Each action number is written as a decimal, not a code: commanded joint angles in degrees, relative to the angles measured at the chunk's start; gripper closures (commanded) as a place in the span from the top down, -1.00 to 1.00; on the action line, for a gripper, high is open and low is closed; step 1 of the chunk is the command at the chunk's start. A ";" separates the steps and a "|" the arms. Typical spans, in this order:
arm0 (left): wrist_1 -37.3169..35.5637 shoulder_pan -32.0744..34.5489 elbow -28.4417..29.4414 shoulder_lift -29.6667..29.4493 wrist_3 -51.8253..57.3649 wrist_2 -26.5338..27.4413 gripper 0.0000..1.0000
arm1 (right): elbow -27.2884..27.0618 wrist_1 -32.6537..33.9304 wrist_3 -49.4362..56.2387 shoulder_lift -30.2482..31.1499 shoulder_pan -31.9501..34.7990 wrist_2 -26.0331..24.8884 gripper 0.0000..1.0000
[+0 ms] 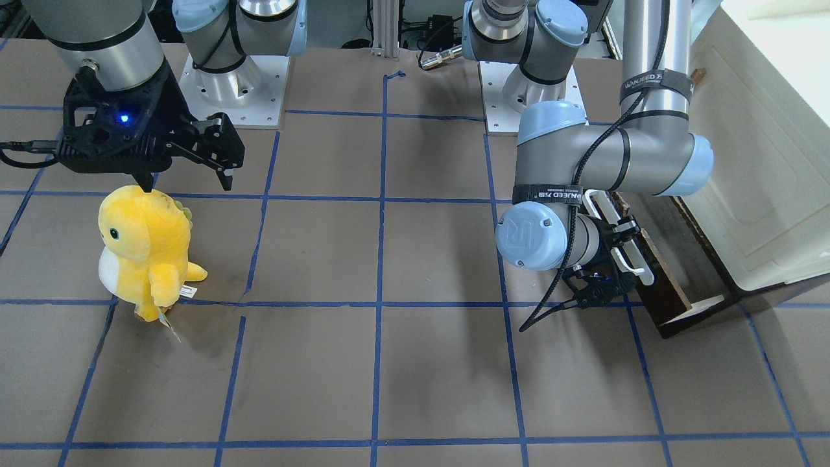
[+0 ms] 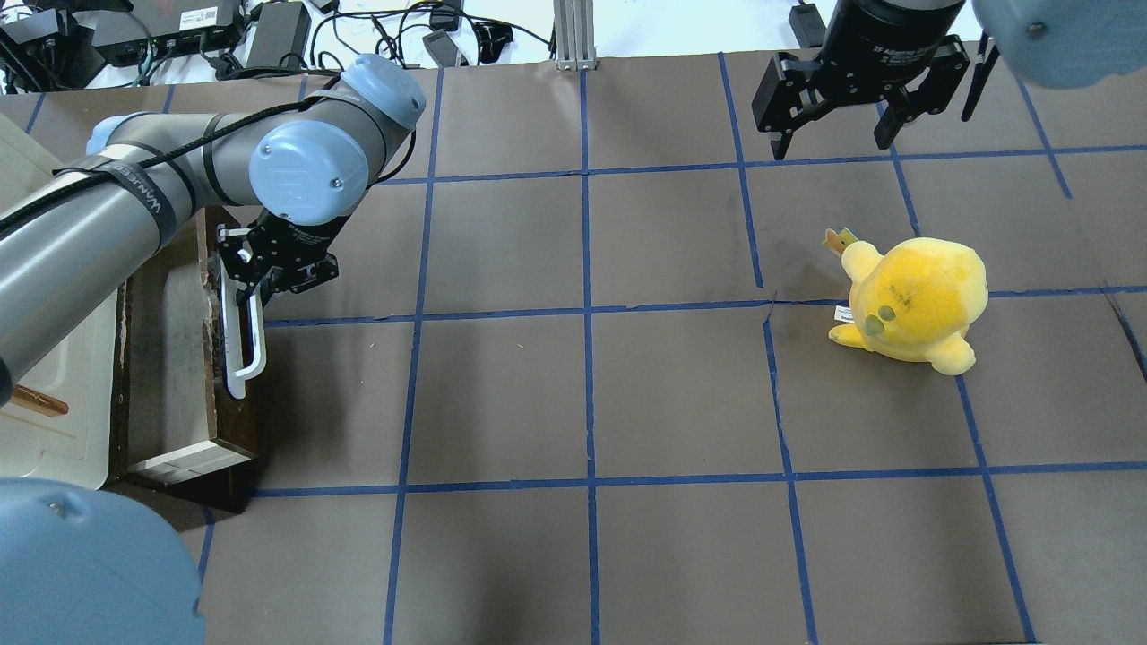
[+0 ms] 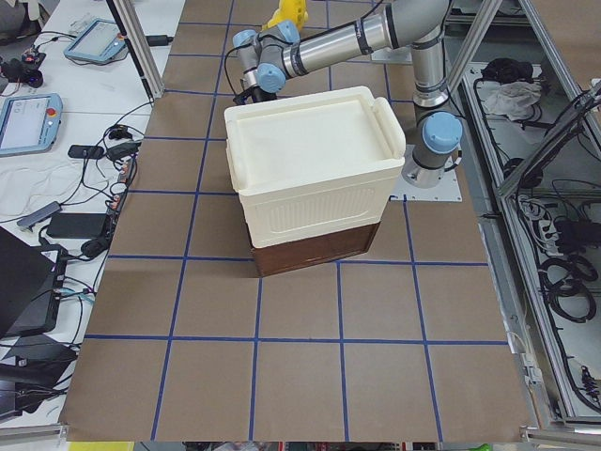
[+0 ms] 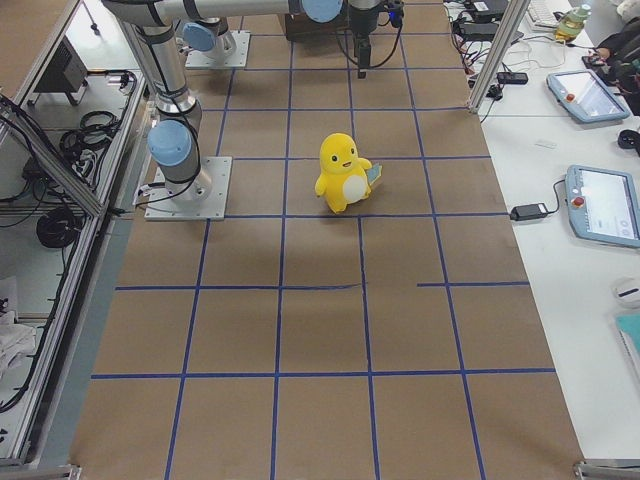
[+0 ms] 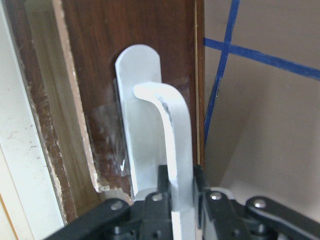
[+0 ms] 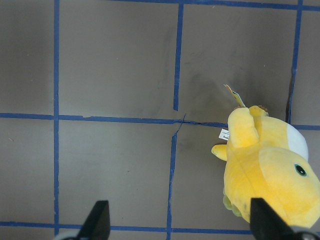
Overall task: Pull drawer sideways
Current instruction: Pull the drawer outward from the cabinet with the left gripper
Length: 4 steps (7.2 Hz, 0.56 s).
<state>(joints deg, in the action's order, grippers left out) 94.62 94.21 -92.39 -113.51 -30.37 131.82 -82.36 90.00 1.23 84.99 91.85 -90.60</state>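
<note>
The dark brown drawer (image 2: 166, 358) stands partly pulled out from under the cream-white cabinet (image 2: 45, 421) at the table's left end, its pale interior showing. It also shows in the front-facing view (image 1: 668, 285). My left gripper (image 2: 244, 294) is shut on the drawer's long white bar handle (image 2: 240, 354). In the left wrist view the black fingers (image 5: 152, 210) clamp the handle bar (image 5: 175, 130) against the brown front panel (image 5: 100, 50). My right gripper (image 2: 833, 134) hangs open and empty over the far right of the table.
A yellow plush toy (image 2: 914, 300) stands on the brown paper right of centre, below my right gripper (image 6: 180, 222); it also shows in the right wrist view (image 6: 270, 170). The cream cabinet (image 3: 310, 160) sits on the drawer's housing. Blue tape lines grid the table.
</note>
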 commanded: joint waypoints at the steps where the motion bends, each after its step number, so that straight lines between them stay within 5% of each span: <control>1: 0.04 -0.08 -0.42 -0.13 -0.04 0.45 -1.00 | 0.00 0.00 0.00 0.00 0.00 0.07 1.00; 4: -0.14 -0.08 -0.95 -1.09 -1.88 0.99 -1.00 | 0.00 0.00 0.09 0.00 0.00 -0.02 1.00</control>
<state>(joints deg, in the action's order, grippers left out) 94.53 94.14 -93.21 -114.06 -31.39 132.60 -82.35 90.00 1.25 84.99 91.85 -90.55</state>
